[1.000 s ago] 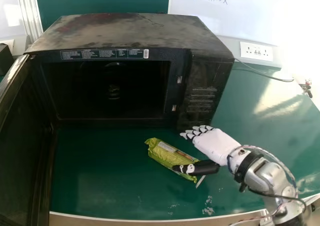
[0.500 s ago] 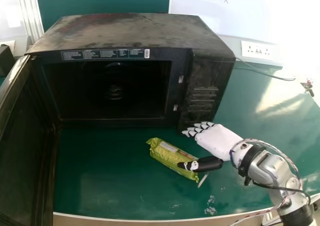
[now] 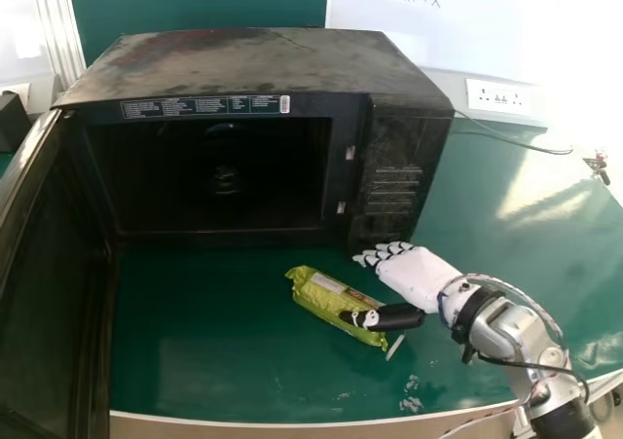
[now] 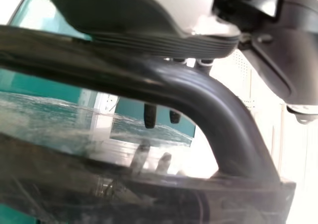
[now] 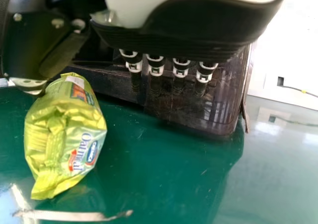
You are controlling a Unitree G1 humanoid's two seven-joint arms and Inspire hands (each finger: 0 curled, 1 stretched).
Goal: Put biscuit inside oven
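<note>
My right hand [image 3: 419, 275] is beside the green biscuit packet [image 3: 331, 301] in the head view, fingers straight towards the oven's [image 3: 268, 64] lower right corner, thumb over the packet's near end. From the right wrist view, the packet [image 5: 67, 129] lies on the table on the thumb side of my right hand [image 5: 194, 28], outside the palm. The oven door [image 3: 58, 264] stands wide open at the left. In the left wrist view my left hand [image 4: 149, 10] is at the dark door handle [image 4: 208, 97], its straight fingers reaching behind the bar, partly hidden by it.
The oven cavity [image 3: 209, 181] faces the table's [image 3: 204, 342] near edge. A thin pale strip [image 3: 394, 347] lies by the packet. Behind the oven at the right are a wall socket [image 3: 501, 96] and a cable [image 3: 516, 143]; a whiteboard [image 3: 438, 30] stands at the back.
</note>
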